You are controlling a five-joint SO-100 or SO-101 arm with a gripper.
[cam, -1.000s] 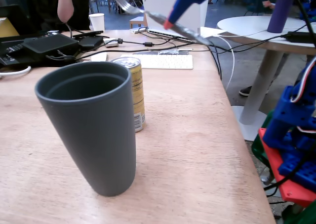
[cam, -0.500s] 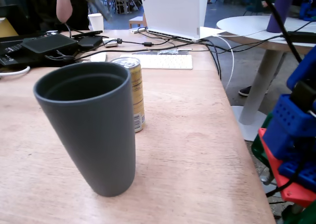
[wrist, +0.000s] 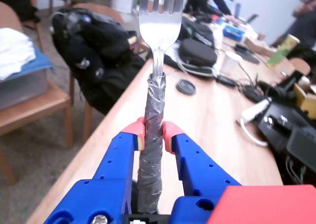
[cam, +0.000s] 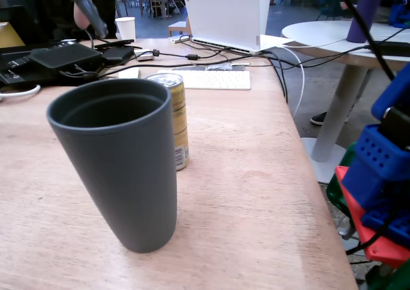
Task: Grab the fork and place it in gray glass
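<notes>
- Fingers of the blue gripper, tipped in red, are closed almost together on the taped handle of the fork, one red pad pressing each side of it in the wrist view.
- Fork direction: its long axis runs crosswise to the gripper's fingers, up the middle of the wrist view, with the bare silver neck and the tines at the upper end and the tines cut off by the top edge. The taped handle passes down between the jaws.
- In the fixed view, a blurred grey streak at the far left top, in front of a seated person's arm, may be the fork; it is too smeared to be sure.
- Left of centre and near in the fixed view, the gray glass stands on the wooden table, mouth open upward, apparently empty, well apart from that streak.
- Just behind the glass and to its right stands a yellow drink can.
- Farther back lie a white keyboard and black cables, with a white paper cup at the far left.
- At the right edge, blue and red arm parts sit beside the table.
</notes>
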